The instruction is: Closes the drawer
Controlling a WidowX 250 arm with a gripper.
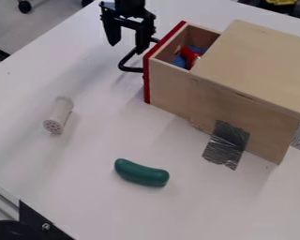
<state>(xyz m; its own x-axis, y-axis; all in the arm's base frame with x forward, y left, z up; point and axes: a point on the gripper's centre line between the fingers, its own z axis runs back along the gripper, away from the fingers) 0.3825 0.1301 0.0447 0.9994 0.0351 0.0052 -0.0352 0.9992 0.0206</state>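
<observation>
My gripper (127, 43) hangs at the top of the camera view, above and beside the drawer's black handle (129, 62), its two fingers apart with nothing between them. The wooden drawer (168, 83) with its red front edge stands partly pulled out of the wooden box (259, 65). Inside the drawer lie a red object (189, 55) and something blue (179, 61). Whether a finger touches the handle, I cannot tell.
On the white table (96, 201), a green curved object (142, 173) lies in front of the box and a whitish cylinder (58, 115) lies at left. Silver tape (226, 144) runs from the box's side onto the table.
</observation>
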